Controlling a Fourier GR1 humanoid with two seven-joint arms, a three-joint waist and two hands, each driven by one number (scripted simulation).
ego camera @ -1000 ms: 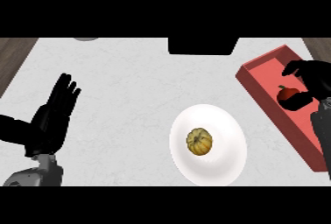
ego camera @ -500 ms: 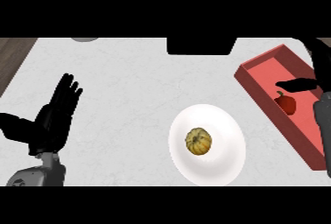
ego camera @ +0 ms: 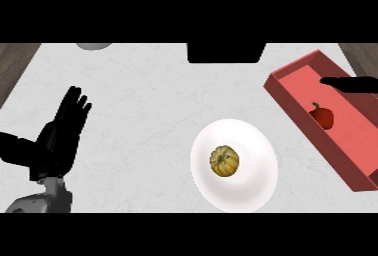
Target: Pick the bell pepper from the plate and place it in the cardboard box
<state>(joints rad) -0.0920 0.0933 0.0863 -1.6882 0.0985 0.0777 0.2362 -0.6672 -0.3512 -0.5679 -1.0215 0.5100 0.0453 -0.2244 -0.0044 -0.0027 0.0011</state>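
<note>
1. Bell pepper [ego camera: 322,116]: small, red, green stem at its top end. It lies on the floor of the cardboard box, just below the right hand and touching neither hand. Off the plate already, so the placing looks done.
2. Cardboard box [ego camera: 295,107]: long, reddish, open-topped tray, set slantwise at the counter's right side. The right hand hangs over its upper part.
3. Right hand [ego camera: 353,84]: only a dark sliver shows, coming in from the right edge above the box. It holds nothing that can be seen; whether the fingers are spread or curled cannot be told.
4. Left hand [ego camera: 60,137]: resting at the left side, fingers straight and pointing up, holding nothing, well apart from plate and box.
5. Plate [ego camera: 247,187]: white, round, between the two hands and nearer the box.
6. Squash [ego camera: 224,161]: small, yellow-brown, ribbed, sitting on the plate; not the task's item.
7. Handling, as a judgement: the pepper is likely light, hollow, fairly stiff, with smooth skin that may slip. If it needs lifting again, take it across the broad body from the sides, not by the thin stem.
</note>
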